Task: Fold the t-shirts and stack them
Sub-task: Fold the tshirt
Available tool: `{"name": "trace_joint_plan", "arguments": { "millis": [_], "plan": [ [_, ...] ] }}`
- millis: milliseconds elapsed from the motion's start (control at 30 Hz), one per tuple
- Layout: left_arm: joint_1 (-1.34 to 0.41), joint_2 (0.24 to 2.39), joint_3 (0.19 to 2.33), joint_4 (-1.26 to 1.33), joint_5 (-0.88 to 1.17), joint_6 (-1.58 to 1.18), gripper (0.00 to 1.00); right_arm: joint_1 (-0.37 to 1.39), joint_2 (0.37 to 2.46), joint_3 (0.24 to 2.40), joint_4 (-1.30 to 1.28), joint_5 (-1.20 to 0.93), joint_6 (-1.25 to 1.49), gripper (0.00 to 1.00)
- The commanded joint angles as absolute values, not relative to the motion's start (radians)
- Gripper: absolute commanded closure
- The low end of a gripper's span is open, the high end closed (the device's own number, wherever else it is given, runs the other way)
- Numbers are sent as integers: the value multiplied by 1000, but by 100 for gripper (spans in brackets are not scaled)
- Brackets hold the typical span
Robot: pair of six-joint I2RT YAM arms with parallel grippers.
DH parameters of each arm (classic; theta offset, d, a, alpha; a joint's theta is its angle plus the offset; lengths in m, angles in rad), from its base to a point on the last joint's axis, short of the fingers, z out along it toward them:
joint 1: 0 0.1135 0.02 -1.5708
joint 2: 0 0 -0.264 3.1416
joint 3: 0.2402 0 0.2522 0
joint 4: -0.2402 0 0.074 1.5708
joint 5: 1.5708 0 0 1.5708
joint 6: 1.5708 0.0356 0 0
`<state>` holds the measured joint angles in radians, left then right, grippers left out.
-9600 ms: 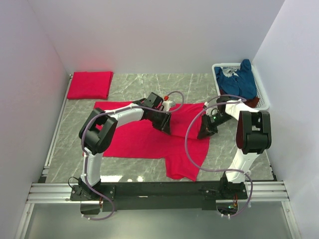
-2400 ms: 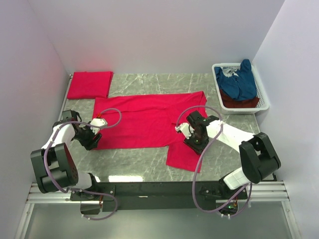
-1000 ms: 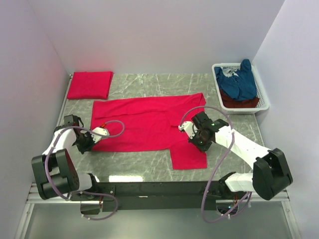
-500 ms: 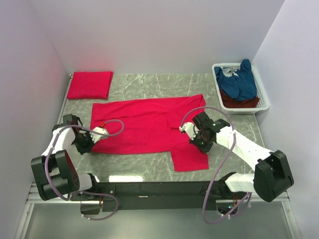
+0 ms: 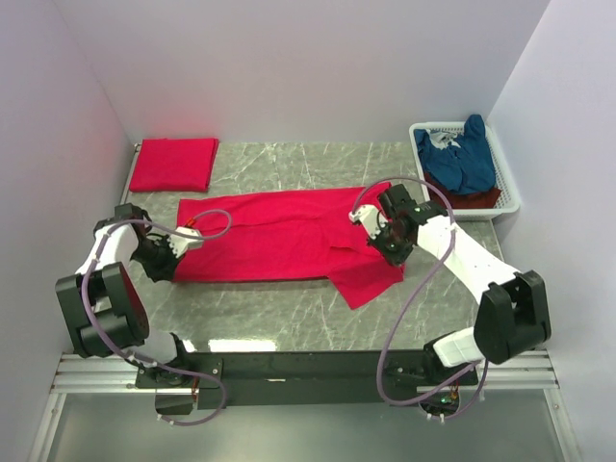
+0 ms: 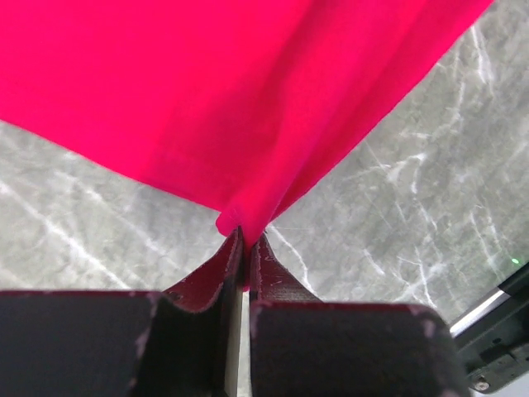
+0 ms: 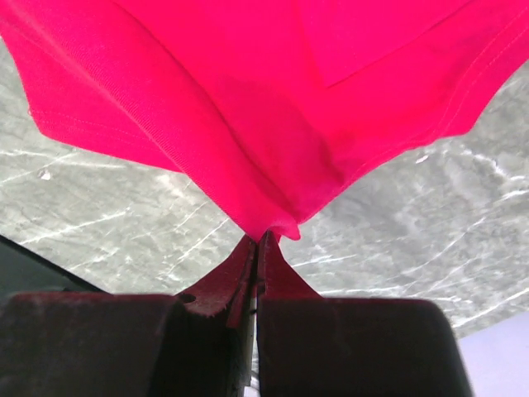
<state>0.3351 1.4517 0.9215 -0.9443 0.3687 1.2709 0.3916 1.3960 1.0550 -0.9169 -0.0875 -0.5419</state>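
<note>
A bright red t-shirt (image 5: 279, 241) lies spread across the middle of the marble table, its near edge lifted. My left gripper (image 5: 176, 252) is shut on the shirt's left edge; the left wrist view shows the cloth (image 6: 248, 124) pinched between the closed fingers (image 6: 273, 273). My right gripper (image 5: 385, 248) is shut on the shirt's right side above a hanging sleeve (image 5: 366, 281); the right wrist view shows the cloth (image 7: 273, 124) pinched there. A folded red t-shirt (image 5: 174, 164) lies at the far left. A navy blue shirt (image 5: 460, 159) over a darker red one (image 5: 462, 198) fills a white basket.
The white basket (image 5: 510, 188) stands at the far right against the wall. White walls close in the table on the left, back and right. The black rail with the arm bases (image 5: 308, 366) runs along the near edge.
Both grippers have moved away from me, carrying the shirt's near edge toward the far edge. The shirt now looks narrower front to back, and the right sleeve hangs at an angle.
</note>
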Motion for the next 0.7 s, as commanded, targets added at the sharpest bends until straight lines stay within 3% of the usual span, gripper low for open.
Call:
{"name": "trace_joint_plan", "arguments": {
  "millis": [0,233,300,333,400,667],
  "plan": [
    [339,1465,939,-991,408,1288,91,382,1440,1112,-952,-95,-578,100],
    [316,1370,741,-1032,335,1411,91,382,1437,1066,-1003,-141,-592,100],
    [316,1341,701,-1020,310,1413,79,387,1425,1040,-1020,-144,-600,100],
    [318,1330,695,-1005,308,1396,53,385,1421,1032,-1022,-144,-600,100],
    [328,1295,699,-1005,324,1396,46,387,1416,1014,-1022,-144,-595,100],
    [353,1223,747,-1095,347,1454,54,390,1419,1008,-1017,-153,-574,100]
  ]
}}
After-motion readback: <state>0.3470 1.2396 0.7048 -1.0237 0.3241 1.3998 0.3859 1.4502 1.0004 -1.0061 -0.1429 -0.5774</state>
